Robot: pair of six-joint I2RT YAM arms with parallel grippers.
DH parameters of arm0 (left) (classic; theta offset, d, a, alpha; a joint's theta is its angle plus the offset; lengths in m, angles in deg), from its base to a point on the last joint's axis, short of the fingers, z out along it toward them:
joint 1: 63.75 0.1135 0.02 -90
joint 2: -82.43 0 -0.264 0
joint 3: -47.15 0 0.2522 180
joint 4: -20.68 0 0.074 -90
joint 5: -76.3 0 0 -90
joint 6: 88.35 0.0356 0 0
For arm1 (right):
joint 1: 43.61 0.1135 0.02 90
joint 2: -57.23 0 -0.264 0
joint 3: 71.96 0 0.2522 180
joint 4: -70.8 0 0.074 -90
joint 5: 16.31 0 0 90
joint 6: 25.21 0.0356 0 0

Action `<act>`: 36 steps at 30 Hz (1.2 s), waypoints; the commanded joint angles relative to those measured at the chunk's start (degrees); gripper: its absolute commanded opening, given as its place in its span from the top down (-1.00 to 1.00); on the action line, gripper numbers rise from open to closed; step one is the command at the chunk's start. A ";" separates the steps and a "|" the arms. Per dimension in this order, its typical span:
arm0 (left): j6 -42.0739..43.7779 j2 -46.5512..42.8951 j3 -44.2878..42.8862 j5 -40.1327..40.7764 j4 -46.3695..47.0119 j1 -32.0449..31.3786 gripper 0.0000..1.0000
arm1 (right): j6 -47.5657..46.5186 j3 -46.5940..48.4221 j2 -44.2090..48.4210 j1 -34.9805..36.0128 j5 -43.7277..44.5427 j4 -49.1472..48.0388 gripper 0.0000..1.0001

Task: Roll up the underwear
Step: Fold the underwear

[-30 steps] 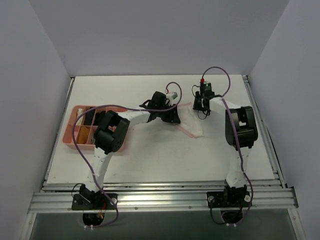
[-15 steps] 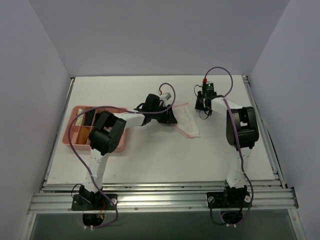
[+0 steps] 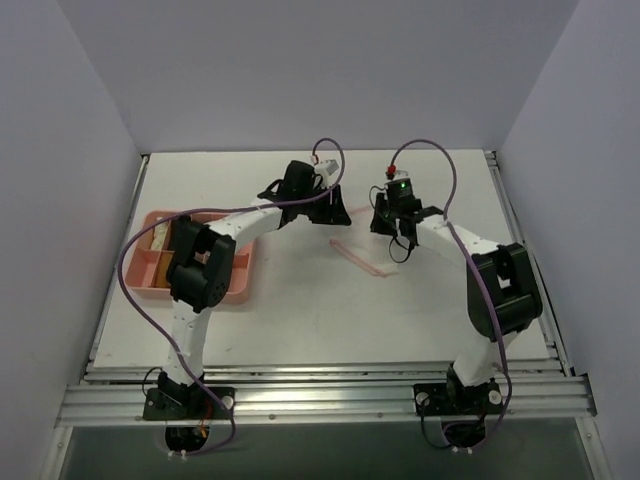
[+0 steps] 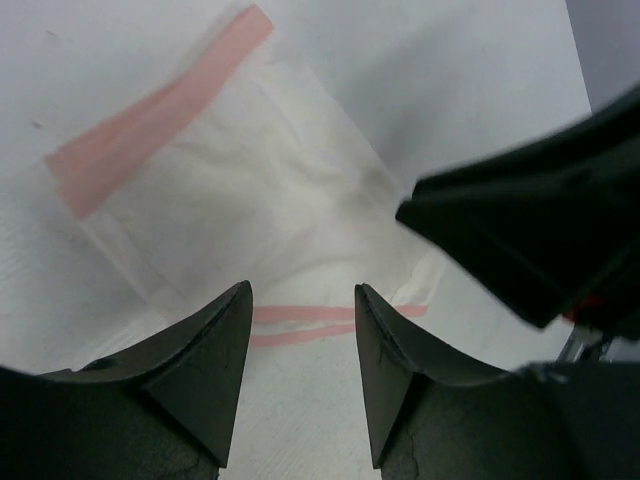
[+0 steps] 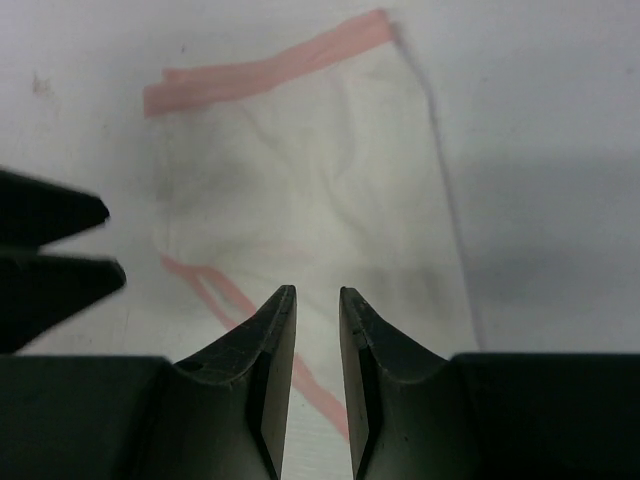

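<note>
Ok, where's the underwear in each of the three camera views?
Top external: the underwear lies just right of the picture's centre.
Left wrist: it fills the middle, beyond the left fingers.
Right wrist: it fills the middle, beyond the right fingers.
Shared landmark: its pink-red trim.

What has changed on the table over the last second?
The left pincer moved toward the far edge; the right pincer edged left, its elbow swinging nearer. Both now sit over the underwear, gripping nothing visible. The pink tray stayed put.
</note>
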 commanded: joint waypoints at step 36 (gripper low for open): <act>-2.93 -25.13 14.21 24.83 -3.68 4.57 -0.05 | -7.25 0.81 4.10 14.17 12.52 0.76 0.45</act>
